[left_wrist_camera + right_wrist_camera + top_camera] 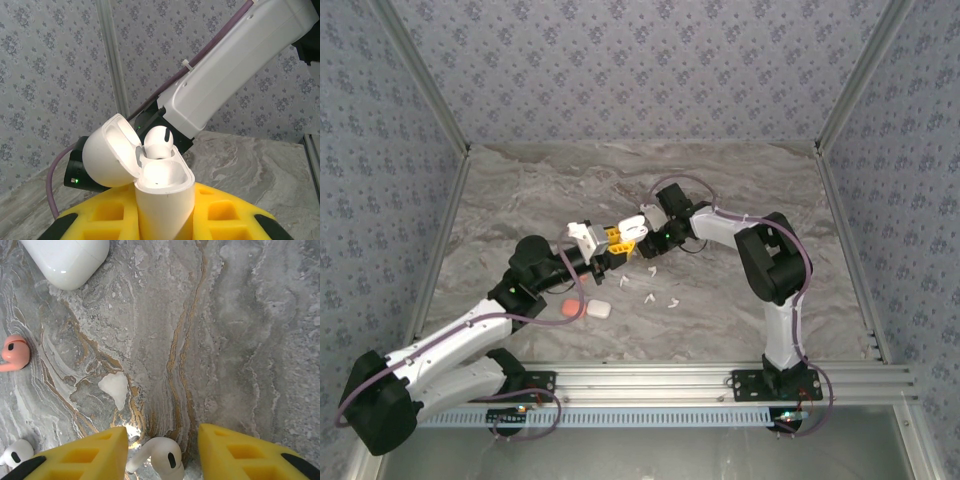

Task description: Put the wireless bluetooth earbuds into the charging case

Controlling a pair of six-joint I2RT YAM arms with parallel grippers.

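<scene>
Left wrist: left end effector [165,222] grips upright case [164,187].

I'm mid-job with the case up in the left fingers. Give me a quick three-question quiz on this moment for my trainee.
1. True or false: the white rounded plastic charging case clamped between the left arm's yellow fingers has its lid shut.
2. What sits in that case? A) a white plastic earbud B) a coral-red earbud C) nothing
3. In the right wrist view, what shows between the right arm's yellow fingers, seen against the grey marbled table?
Key: 1 false, the lid is swung open. 2 A. 3 a white bent-stem earbud.
</scene>
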